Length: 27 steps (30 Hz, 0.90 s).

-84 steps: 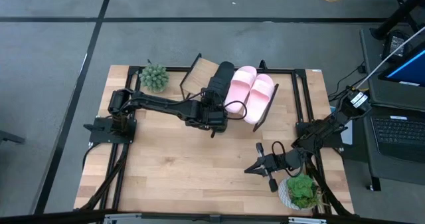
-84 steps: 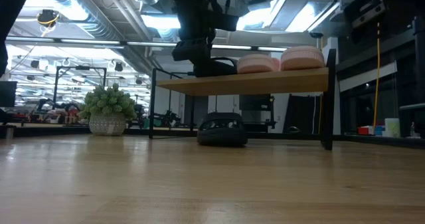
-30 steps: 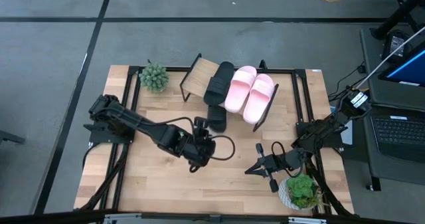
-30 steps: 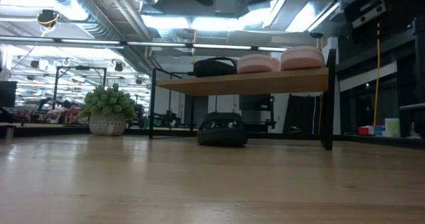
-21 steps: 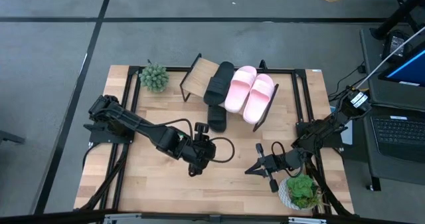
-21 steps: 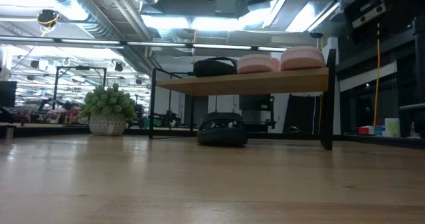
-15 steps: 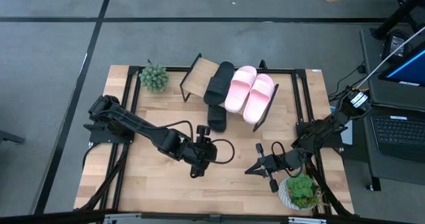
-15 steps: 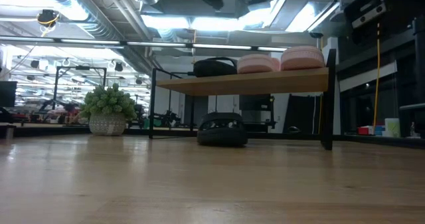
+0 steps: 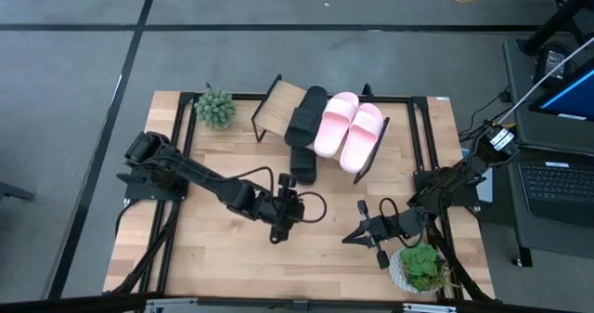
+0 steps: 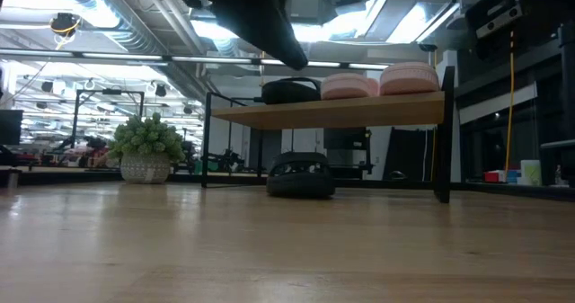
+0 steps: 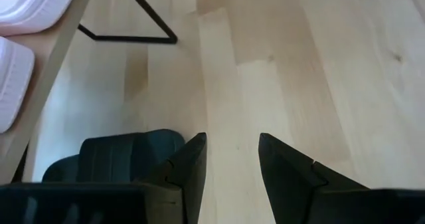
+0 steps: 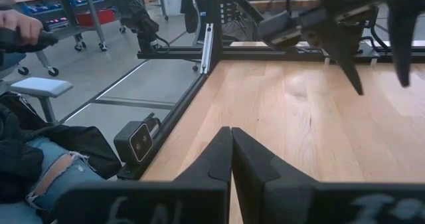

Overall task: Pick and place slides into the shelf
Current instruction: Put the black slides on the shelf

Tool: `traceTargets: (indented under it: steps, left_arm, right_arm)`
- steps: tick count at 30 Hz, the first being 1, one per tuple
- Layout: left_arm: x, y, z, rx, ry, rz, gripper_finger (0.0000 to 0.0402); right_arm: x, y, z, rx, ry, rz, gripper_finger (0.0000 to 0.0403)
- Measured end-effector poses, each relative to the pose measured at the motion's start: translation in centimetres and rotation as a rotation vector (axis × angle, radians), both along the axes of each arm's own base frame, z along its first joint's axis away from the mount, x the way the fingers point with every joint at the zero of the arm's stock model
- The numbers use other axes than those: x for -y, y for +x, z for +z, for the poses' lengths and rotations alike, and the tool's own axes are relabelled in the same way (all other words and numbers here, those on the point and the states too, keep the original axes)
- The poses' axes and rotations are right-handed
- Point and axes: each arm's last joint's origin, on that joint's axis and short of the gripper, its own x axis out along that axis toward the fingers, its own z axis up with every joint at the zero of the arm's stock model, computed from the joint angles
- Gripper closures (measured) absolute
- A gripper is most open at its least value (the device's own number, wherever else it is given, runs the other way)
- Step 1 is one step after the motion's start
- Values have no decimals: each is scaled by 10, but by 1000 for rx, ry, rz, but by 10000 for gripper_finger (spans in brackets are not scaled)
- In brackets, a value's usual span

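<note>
The shelf (image 9: 278,102) holds one black slide (image 9: 306,113) and two pink slides (image 9: 336,123) (image 9: 362,136), all lying on its slanted board. A second black slide (image 9: 303,162) lies flat on the table, partly under the shelf's near edge; it also shows in the low view as the black slide (image 10: 301,174). My left gripper (image 9: 278,222) hangs open above the bare table, a little nearer than this slide (image 11: 113,159), and touches nothing. My right gripper (image 9: 348,237) rests shut near the table's near right corner.
A small plant (image 9: 215,107) stands at the far left corner and a potted plant (image 9: 419,267) at the near right corner beside my right arm. Bare wood lies between both grippers. A person (image 12: 26,151) sits beyond the table's edge.
My left gripper has moved away from the shelf toward the table's near edge, showing higher in the low view than before. The slides and the shelf have stayed where they were.
</note>
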Motion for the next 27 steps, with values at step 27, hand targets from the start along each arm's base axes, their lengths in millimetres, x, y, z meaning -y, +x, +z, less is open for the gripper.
traceTargets:
  steps: [27]
  left_arm:
    - [-29,19,-46,26,-8,-155,272]
  right_arm:
    - [1,-1,-4,-33,-19,-2,391]
